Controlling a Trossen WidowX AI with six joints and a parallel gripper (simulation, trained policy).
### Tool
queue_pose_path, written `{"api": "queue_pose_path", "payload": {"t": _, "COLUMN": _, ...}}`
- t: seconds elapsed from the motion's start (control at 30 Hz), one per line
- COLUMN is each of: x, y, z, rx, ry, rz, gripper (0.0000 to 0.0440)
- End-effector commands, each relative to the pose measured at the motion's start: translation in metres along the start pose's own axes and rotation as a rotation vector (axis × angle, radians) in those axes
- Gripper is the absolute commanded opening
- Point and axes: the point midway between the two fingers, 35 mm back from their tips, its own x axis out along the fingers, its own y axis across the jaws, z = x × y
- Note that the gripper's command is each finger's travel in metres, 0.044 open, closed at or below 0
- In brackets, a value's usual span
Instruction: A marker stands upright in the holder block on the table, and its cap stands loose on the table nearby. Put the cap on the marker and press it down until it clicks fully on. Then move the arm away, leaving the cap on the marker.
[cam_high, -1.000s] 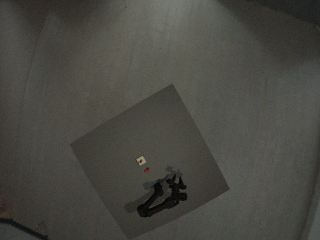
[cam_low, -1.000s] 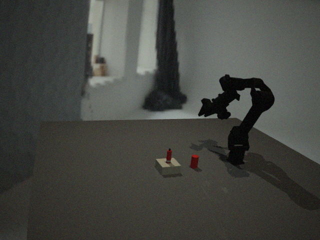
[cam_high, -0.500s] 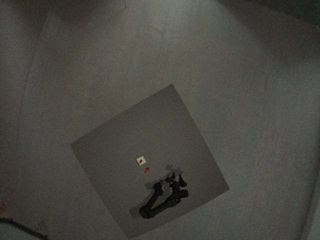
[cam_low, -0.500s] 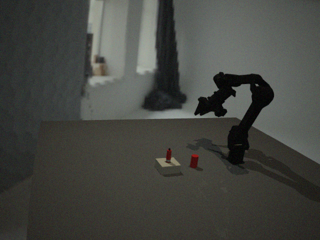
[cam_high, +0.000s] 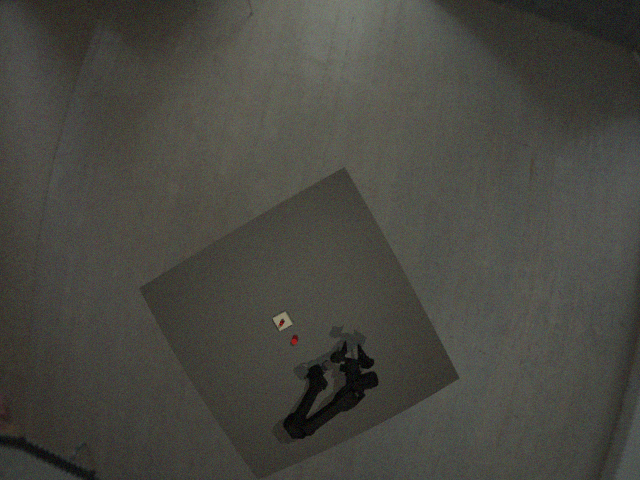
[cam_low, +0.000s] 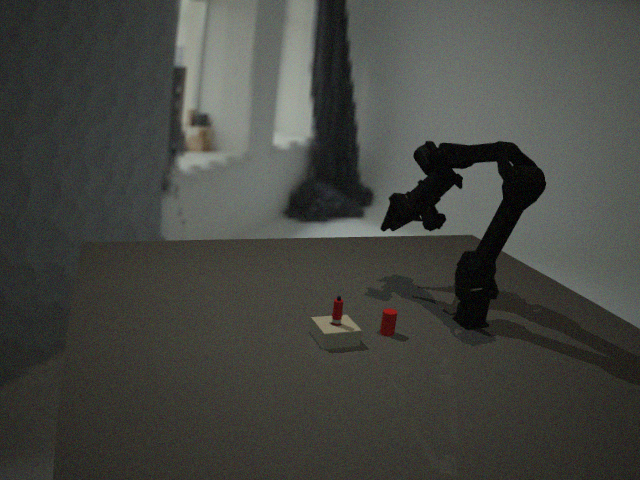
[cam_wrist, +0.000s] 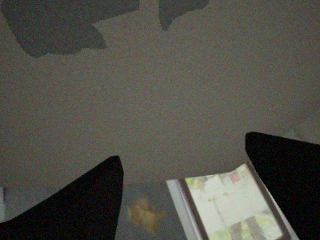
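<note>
Cap first: the small red plastic-looking cylinder (cam_high: 294, 339) (cam_low: 388, 322) stands upright on the flat grey-brown surface (cam_high: 289, 248) (cam_low: 206, 413) (cam_wrist: 165, 100), in the part towards the surface's lowest corner in the top view. Just beside it, further from that corner, is the square cream holder block (cam_high: 278, 316) (cam_low: 341, 339), with the slim red marker (cam_high: 281, 322) (cam_low: 337, 310) upright in it, its dark tip bare.

I judge the cap light and stiff, not fragile, perhaps slippery on its curved side. I'd pinch it squarely around the middle or slightly higher – low enough to grip, upright enough to seat. Off-centre contact could tip it.

My black two-fingered gripper (cam_high: 353, 345) (cam_low: 387, 227) (cam_wrist: 184, 153) hangs well above the surface, apart from both, its fingers fairly wide and nothing between them. I can read no brand, label or writing on any of it.
</note>
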Motion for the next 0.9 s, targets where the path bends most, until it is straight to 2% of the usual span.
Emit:
{"api": "queue_pose_path", "payload": {"t": 0.0, "x": 0.006, "y": -0.003, "z": -0.002, "rx": -0.024, "ry": -0.030, "rz": -0.016, "gripper": 0.0316}}
{"api": "queue_pose_path", "payload": {"t": 0.87, "x": 0.031, "y": -0.033, "z": -0.017, "rx": -0.175, "ry": -0.148, "rz": -0.104, "gripper": 0.0323}}
